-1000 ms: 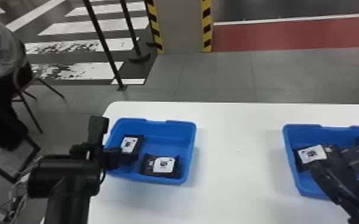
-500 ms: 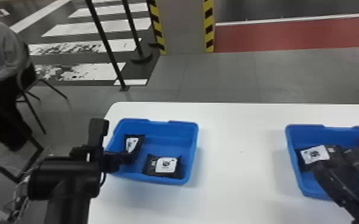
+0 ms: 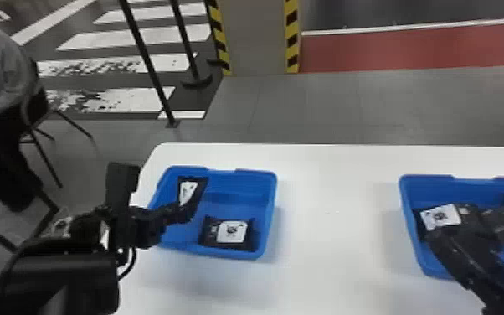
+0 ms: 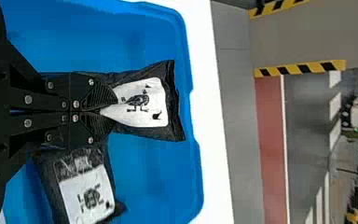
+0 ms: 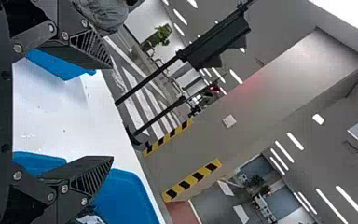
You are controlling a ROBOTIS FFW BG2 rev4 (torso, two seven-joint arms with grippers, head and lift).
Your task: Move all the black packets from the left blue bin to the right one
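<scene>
In the head view my left gripper [image 3: 186,212] is at the left side of the left blue bin [image 3: 273,209], shut on a black packet [image 3: 199,193] that stands tilted with its white label pinched. The left wrist view shows the left gripper [image 4: 114,107] with its fingertips together on this packet [image 4: 172,107]. A second black packet [image 3: 230,234] lies flat near the bin's front wall. My right gripper [image 3: 473,230] is over the right blue bin [image 3: 410,234], beside a black packet [image 3: 439,215] in it. Seen from the right wrist, the right gripper [image 5: 112,112] has its fingers wide apart.
Both bins stand on a white table [image 3: 326,251], with a wide stretch of tabletop between them. Behind the table are black posts [image 3: 150,71] and a pillar [image 3: 259,37] with yellow-black edges.
My left gripper has closed on the packet, which has gone from lying flatter to tilted, its label now narrower. The head view has shifted slightly. The right arm looks still.
</scene>
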